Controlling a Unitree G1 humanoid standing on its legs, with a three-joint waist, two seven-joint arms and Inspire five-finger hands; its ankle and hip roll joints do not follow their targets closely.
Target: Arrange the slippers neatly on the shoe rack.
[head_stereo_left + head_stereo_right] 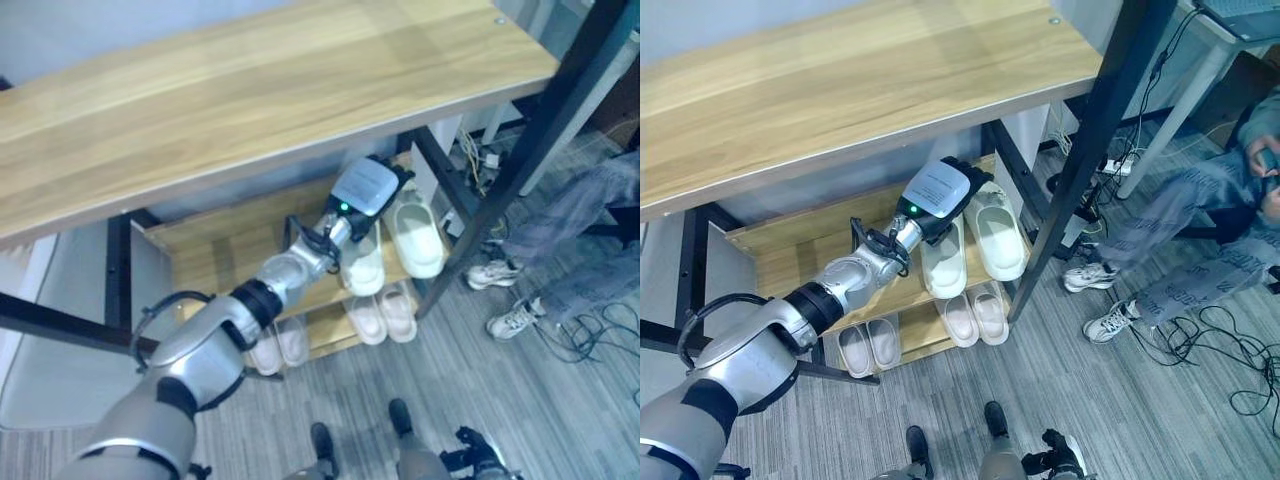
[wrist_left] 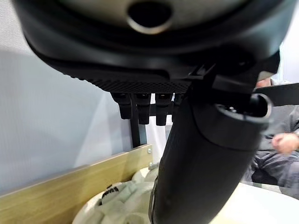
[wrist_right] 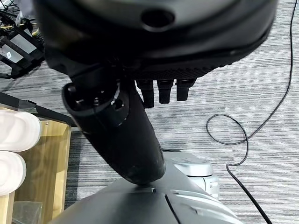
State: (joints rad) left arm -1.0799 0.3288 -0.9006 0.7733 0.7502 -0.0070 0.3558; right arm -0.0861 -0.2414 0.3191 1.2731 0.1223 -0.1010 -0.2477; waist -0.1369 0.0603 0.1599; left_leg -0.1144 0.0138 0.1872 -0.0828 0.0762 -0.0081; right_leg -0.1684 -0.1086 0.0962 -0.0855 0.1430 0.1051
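Slippers are found on the wooden shoe rack (image 1: 770, 262), all placed here relative to it. Nearest, on the rack's lower shelf, two pale pairs are lined up side by side, toes inward: one pair (image 1: 868, 346) toward the rack's left end, another (image 1: 976, 315) toward its right end. On the middle shelf above, a white pair (image 1: 972, 243) of smooth, moulded, rounded-toe slippers is set near the right end. The left hand (image 1: 952, 192) is reached in over this pair from the rack's front, at the toe end of the left-side slipper (image 1: 364, 265), presumably to nudge it square with its mate. From the head views the hand's back and wrist housing are seen; in its wrist view the fingers (image 2: 140, 108) are seen to hang fairly straight and close together, with nothing pinched, above pale slipper material (image 2: 117, 205). Contact cannot be confirmed. The right hand (image 3: 161, 91) is held away over grey striped carpet (image 3: 261, 79), fingers relaxed, empty. Farthest, the broad woodgrain top board (image 1: 250, 90) on dark metal posts (image 1: 520, 170) is noted, and a seated person (image 1: 1200, 230) beyond the rack's right end.
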